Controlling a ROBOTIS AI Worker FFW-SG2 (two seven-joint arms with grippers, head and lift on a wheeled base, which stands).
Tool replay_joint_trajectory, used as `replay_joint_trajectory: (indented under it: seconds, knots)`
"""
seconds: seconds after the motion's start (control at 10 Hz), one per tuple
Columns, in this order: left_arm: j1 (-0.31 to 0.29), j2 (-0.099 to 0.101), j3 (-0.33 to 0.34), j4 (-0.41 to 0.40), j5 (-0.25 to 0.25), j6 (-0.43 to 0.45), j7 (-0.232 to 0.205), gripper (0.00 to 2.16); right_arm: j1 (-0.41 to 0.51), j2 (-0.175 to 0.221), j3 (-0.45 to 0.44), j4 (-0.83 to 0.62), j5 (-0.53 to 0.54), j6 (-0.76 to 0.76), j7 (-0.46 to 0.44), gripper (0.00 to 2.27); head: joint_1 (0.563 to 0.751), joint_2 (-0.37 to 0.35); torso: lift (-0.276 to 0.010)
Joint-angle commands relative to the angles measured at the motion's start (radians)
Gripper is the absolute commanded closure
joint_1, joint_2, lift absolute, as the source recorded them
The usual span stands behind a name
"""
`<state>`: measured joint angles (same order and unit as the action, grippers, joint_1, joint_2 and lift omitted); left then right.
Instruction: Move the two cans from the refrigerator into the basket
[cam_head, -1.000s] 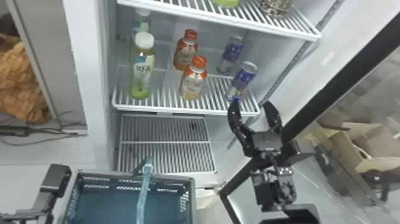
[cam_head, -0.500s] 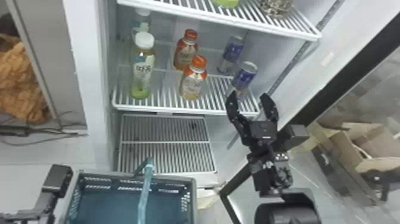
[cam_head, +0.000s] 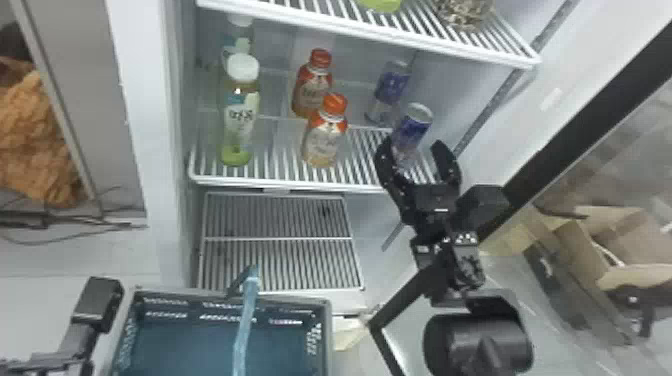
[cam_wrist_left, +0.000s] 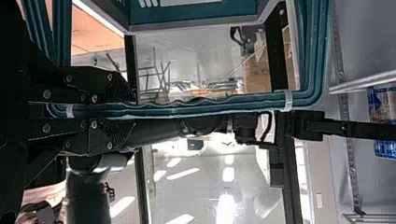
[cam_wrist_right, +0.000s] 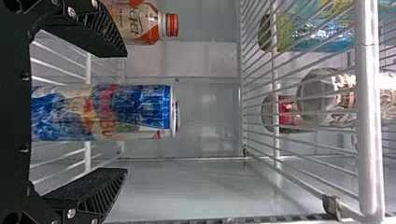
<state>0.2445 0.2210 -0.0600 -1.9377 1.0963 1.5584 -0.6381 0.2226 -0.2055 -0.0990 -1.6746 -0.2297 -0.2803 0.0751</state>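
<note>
- While the right claw (cam_head: 412, 145) hung at the front edge of the shelf (cam_head: 280, 185), its two fingers stood wide apart and had hold of nothing.
- Straight off at twelve o'clock from that claw, in the head view, the front can (cam_head: 412, 127) stood upright on the shelf, just beyond the fingertips or level with them; I could not tell which.
- Seen from the right wrist, the front can lined up with the middle of the gap between the fingers, with space on both sides of it.
- At eleven o'clock from the right claw, the rear can (cam_head: 391, 90) stood upright too, farther back on the same shelf.
- Between seven and eight o'clock from the right claw, and well apart from both cans, was the basket (cam_head: 326, 320).
- On the basket's handle (cam_head: 245, 320), the left claw (cam_wrist_left: 133, 112) was closed, with a finger on each side in the left wrist view.
- Nearly at nine o'clock from the right claw stood the front orange-capped bottle (cam_head: 325, 140); the rear orange-capped bottle (cam_head: 312, 87) stood at ten.
- Farther out, also between nine and ten, was the white-capped bottle (cam_head: 241, 120), with another bottle (cam_head: 239, 37) behind it.
- Above the cans, the upper shelf (cam_head: 370, 32) ran across from ten to one o'clock.
</note>
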Motion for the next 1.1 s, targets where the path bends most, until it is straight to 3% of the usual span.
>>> replay_joint_trajectory:
  seconds: [0.0,0.2,0.3,0.4,0.5,1.0]
  knots:
    - [-0.002,0.000,-0.006,0.000,-0.002,0.013,0.000,1.21,-0.031,-0.006,0.007,0.014,0.004,0.035,0.000,0.13,0.695,-0.350,-0.266]
    - [-0.004,0.000,-0.010,0.000,0.004,0.013,0.000,1.21,-0.048,-0.011,0.007,0.012,0.008,0.081,-0.002,0.15,0.695,-0.350,-0.266]
    - [-0.004,0.000,-0.012,0.000,0.002,0.013,0.000,1.21,-0.048,-0.011,0.007,0.002,0.006,0.106,-0.003,0.28,0.695,-0.350,-0.266]
    - [-0.004,0.000,-0.014,0.000,-0.002,0.013,0.003,1.21,-0.048,-0.011,0.007,-0.003,0.004,0.113,-0.005,0.60,0.695,-0.350,-0.266]
    - [-0.004,0.000,-0.014,-0.010,-0.002,0.013,0.012,1.21,-0.048,-0.011,0.007,-0.013,0.006,0.116,-0.009,0.78,0.695,-0.350,-0.266]
    - [-0.004,-0.002,-0.012,-0.027,0.000,0.013,0.015,1.21,-0.029,-0.012,0.003,-0.062,0.008,0.116,-0.012,0.78,0.695,-0.350,-0.266]
